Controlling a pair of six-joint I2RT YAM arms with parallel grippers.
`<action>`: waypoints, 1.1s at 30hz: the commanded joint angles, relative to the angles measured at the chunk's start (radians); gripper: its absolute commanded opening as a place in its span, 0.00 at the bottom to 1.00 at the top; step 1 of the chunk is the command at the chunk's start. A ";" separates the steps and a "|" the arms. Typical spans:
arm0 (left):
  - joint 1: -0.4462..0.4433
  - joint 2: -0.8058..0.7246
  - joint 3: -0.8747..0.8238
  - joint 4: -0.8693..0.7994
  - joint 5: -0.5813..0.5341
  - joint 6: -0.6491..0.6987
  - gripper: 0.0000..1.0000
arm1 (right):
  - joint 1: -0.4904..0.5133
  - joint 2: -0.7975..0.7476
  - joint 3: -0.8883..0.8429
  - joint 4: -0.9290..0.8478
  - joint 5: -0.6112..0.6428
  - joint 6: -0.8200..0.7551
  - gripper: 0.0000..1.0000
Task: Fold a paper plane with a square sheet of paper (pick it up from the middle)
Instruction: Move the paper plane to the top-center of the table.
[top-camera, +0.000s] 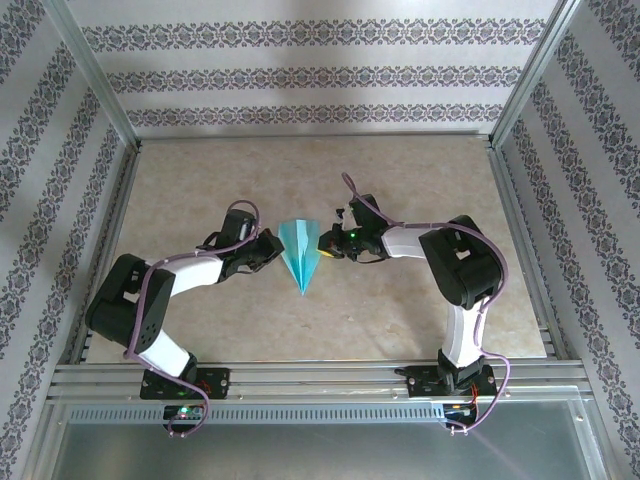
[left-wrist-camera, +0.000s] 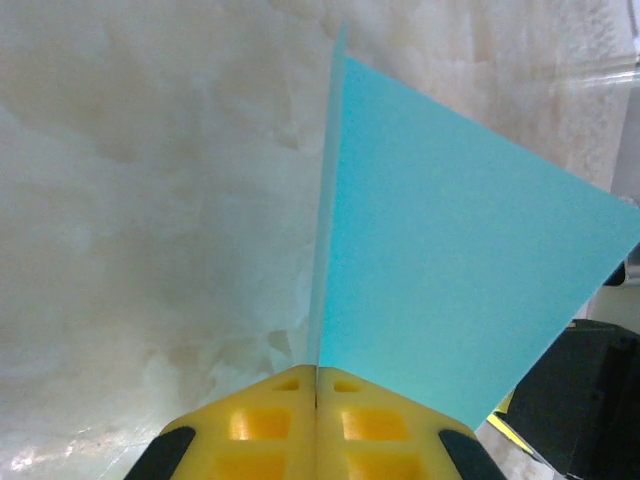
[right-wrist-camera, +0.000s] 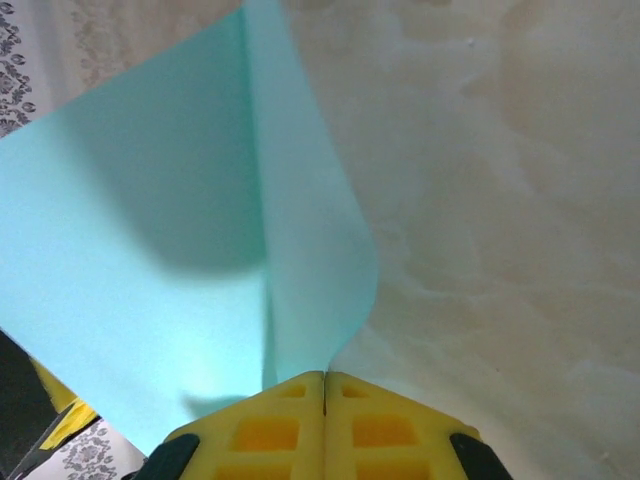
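Paper plane (top-camera: 303, 255) pinched by left claw (left-wrist-camera: 316, 372) and right claw (right-wrist-camera: 324, 375) (pointed outline overhead; closed yellow fingers (left-wrist-camera: 270, 420) up close).

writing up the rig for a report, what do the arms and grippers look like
Both arms, left arm and right arm, have white links and black joints, each trailed by a mauve cable. The left gripper and right gripper have yellow fingers with square recesses.

No writing, label, brand or number is showing legibly here. The wallpaper (top-camera: 320, 75) is carrying only bands of floral ornament, and the paper plane (top-camera: 303, 255) is showing plain light-blue faces without any print or marking.
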 joint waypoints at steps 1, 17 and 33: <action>-0.014 -0.017 -0.029 0.031 -0.066 -0.044 0.00 | -0.010 -0.016 -0.012 -0.013 0.026 -0.016 0.05; -0.019 0.026 -0.046 0.013 -0.073 -0.098 0.03 | -0.007 0.019 -0.025 -0.001 0.033 0.030 0.07; -0.142 -0.152 0.141 -0.441 -0.261 0.079 0.33 | 0.002 0.045 0.008 -0.014 0.001 0.027 0.09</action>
